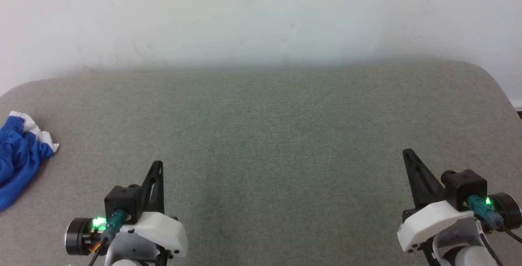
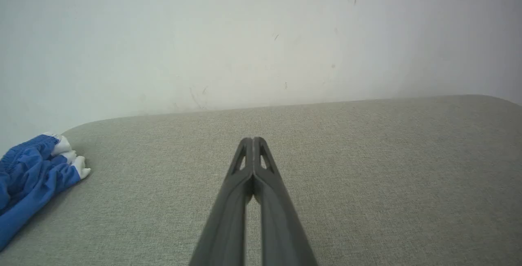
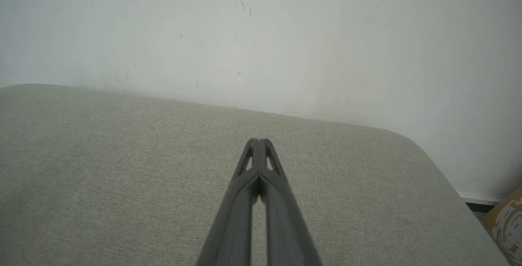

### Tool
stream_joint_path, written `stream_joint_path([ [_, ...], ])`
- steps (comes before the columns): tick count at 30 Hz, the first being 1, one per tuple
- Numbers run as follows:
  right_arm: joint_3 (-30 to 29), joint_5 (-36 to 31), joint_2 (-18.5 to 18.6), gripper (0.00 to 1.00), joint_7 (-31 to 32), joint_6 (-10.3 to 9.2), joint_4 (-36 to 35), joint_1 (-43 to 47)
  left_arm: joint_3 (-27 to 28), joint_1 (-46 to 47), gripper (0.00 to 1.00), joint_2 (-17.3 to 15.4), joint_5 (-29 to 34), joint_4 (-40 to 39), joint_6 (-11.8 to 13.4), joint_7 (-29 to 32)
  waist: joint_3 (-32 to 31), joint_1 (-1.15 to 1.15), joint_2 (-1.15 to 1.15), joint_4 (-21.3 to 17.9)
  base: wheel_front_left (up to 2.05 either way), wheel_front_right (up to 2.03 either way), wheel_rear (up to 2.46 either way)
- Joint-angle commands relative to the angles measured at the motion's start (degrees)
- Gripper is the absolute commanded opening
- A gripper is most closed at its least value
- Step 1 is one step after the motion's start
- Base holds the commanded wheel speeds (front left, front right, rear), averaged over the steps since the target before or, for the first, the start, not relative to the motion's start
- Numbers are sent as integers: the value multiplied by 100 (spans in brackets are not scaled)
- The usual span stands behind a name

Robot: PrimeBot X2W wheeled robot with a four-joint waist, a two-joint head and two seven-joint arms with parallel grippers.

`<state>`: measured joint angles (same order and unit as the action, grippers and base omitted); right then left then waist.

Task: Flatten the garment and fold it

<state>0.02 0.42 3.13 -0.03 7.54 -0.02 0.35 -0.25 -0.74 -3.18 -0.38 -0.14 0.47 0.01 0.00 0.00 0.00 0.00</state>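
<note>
Garment apparently bunched, partly cropped, on grey surface; left gripper, right gripper closed, empty.

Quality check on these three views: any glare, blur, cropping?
Head view: hazy, wall washes into the surface; garment cropped at frame edge. Left wrist view: crisp weave, left claw sharp. Right wrist view: right claw slightly soft, surface edge bowed.

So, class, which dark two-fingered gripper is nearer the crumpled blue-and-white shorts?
The left gripper; the shorts lie on its side, far from the right gripper.
</note>
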Motion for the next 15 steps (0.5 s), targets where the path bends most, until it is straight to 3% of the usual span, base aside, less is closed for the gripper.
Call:
stream_joint_path([
  [1,-2,-42,-25,0,3,-5,2,-35,25,74,0,30,38,14,-47,-1,0,0,0,0,0,0,0],
  [15,-2,-42,-25,0,3,-5,2,-35,25,74,0,30,38,14,-47,-1,0,0,0,0,0,0,0],
])
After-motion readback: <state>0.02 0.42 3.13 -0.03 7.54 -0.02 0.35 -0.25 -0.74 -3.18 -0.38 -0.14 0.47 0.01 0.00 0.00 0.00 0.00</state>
